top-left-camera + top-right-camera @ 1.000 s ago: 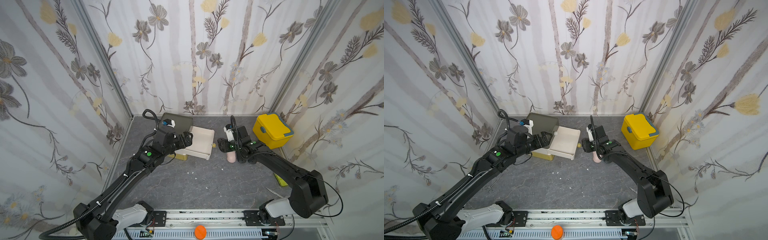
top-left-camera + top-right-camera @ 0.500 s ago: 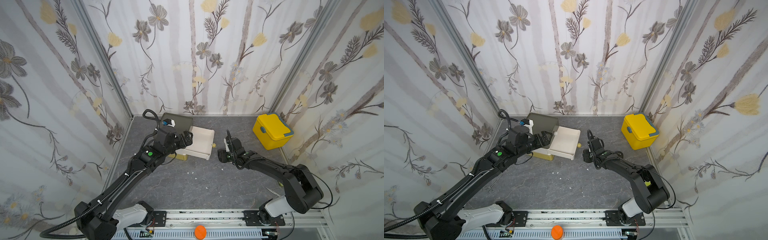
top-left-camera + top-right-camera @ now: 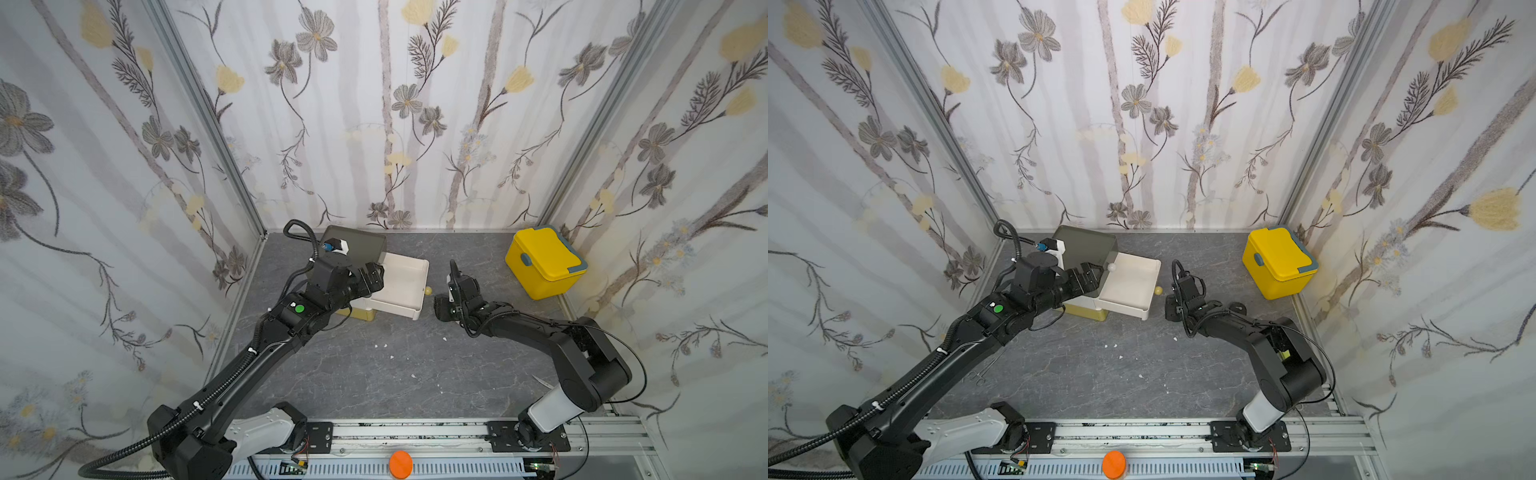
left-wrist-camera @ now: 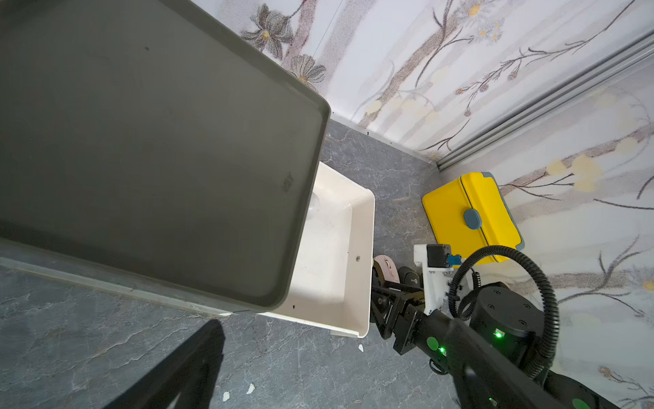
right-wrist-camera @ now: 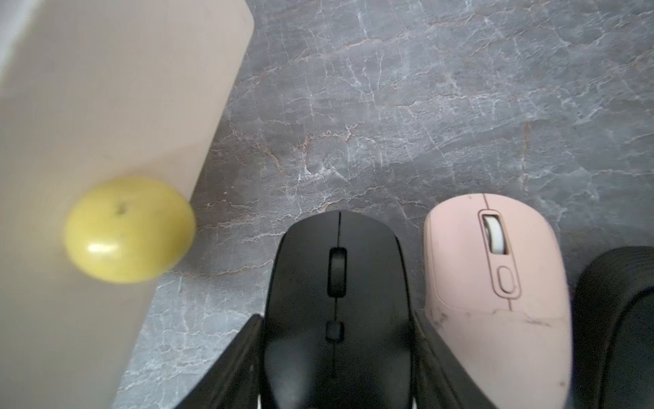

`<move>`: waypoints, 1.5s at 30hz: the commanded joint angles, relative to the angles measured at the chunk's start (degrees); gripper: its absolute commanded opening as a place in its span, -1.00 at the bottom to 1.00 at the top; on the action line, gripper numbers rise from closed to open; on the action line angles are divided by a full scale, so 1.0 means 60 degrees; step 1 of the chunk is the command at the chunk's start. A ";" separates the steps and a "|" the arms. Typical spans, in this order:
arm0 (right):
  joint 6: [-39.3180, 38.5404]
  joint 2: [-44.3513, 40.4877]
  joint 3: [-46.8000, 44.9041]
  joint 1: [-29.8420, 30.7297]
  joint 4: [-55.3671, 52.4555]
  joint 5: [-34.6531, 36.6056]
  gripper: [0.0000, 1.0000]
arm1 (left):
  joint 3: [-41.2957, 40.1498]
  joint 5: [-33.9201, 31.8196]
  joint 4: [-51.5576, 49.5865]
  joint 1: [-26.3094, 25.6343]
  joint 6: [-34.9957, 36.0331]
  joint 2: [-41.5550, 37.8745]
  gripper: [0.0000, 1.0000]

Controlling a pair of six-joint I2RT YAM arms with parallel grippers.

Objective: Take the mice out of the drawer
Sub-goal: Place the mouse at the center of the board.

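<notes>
The drawer box stands at the back left, with an olive-grey top [image 3: 357, 245] over a mustard bottom tier [image 3: 357, 316]. Its white middle drawer [image 3: 405, 282] is pulled out and shows a bare white inside [image 4: 329, 255]. My right gripper [image 5: 336, 354] is shut on a black mouse [image 5: 336, 283], low on the floor just right of the drawer's front. A pale pink mouse [image 5: 495, 283] lies beside it, and another black mouse [image 5: 619, 318] lies past that. My left gripper [image 3: 370, 278] hangs open over the drawer box's front corner, holding nothing.
A bright yellow lidded box [image 3: 544, 262] with grey-blue clasps sits in the back right corner. A yellow ball knob [image 5: 129, 230] sticks out of the white drawer's front, close to the held mouse. Small white crumbs [image 3: 392, 357] dot the grey marbled floor. Patterned walls close three sides.
My right gripper has come down and shifted slightly left with the black mouse, from above the pink mouse to floor level beside it. The left arm has not moved.
</notes>
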 commanded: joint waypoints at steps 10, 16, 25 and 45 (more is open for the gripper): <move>0.0135 0.0632 0.0059 0.0201 0.0432 0.0386 0.11 | 0.0151 -0.0096 0.0050 0.0021 0.0198 0.0005 1.00; 0.0176 0.0583 0.0098 0.0239 0.0390 0.0468 0.31 | 0.0151 -0.0096 0.0025 0.0034 0.0227 -0.0010 1.00; 0.0100 -0.0061 0.0230 0.0227 0.0079 0.0214 0.39 | 0.0427 0.0022 -0.0031 0.0077 0.0445 -0.0003 1.00; -0.0668 0.0454 0.2053 0.0347 -0.0858 -0.1061 0.37 | 0.0236 0.0097 -0.0597 0.1364 0.0771 -0.0230 1.00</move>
